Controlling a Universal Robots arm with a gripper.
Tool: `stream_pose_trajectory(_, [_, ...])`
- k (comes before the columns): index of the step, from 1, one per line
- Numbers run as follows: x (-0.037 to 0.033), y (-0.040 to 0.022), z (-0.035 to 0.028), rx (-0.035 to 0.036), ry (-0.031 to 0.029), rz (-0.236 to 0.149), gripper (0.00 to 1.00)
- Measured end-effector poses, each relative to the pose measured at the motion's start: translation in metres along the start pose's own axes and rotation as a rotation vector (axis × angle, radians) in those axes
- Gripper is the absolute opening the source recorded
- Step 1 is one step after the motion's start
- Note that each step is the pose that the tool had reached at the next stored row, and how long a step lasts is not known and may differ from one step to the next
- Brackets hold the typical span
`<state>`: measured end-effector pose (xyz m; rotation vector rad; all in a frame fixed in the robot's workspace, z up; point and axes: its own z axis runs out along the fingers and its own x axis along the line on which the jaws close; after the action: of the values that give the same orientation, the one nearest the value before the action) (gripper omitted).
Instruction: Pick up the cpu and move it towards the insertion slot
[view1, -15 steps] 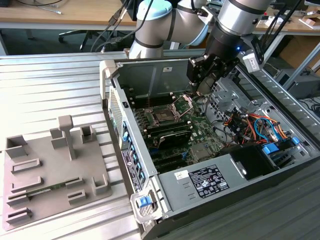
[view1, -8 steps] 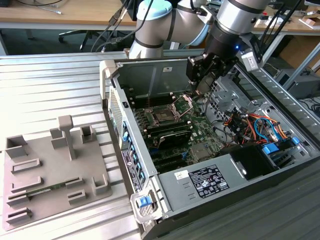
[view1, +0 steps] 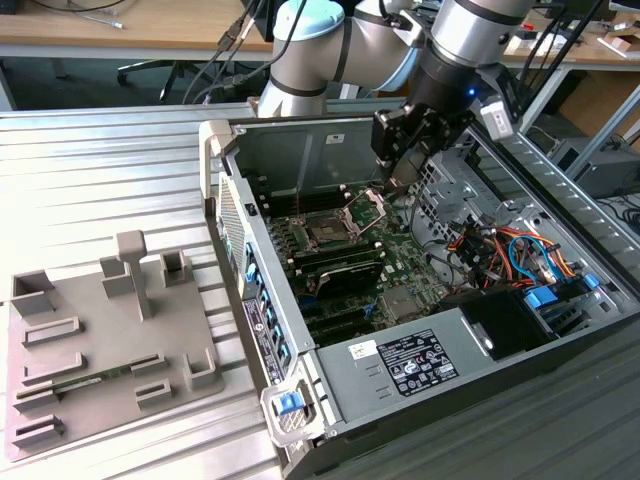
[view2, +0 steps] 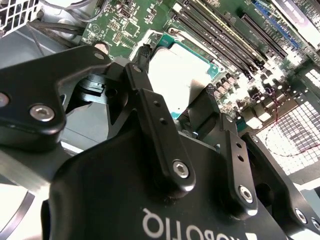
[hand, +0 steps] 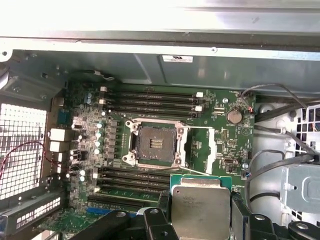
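On the exterior view's left a grey plastic tray (view1: 100, 350) sits on the ribbed counter (view1: 100, 170); to its right, inside the open PC case (view1: 400, 300), the arm reaches steeply down w/ its tool (view1: 405, 165) above the motherboard (hand: 85, 150). The tool is clamped on the cpu (hand: 200, 207), fingers (hand: 240, 212) on opposite edges, held flat just short of the open insertion slot (hand: 152, 145). Likely light, stiff, slippery and fragile underneath, so edge grip suits.

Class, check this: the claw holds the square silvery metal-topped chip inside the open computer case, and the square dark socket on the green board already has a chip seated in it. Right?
Not quite. The square dark socket is empty, its contacts bare in the first wrist view. The claw does hold the square silvery metal-topped chip inside the open computer case.
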<state>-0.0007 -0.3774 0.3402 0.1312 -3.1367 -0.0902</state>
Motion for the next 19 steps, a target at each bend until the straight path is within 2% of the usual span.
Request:
stream_pose_trajectory(17, [-0.0044, 0.0115, 0.0031, 0.0000, 0.0000, 0.000, 0.55])
stream_pose_trajectory(19, [-0.0067, 0.0158, 0.0045, 0.0000, 0.0000, 0.000, 0.55])
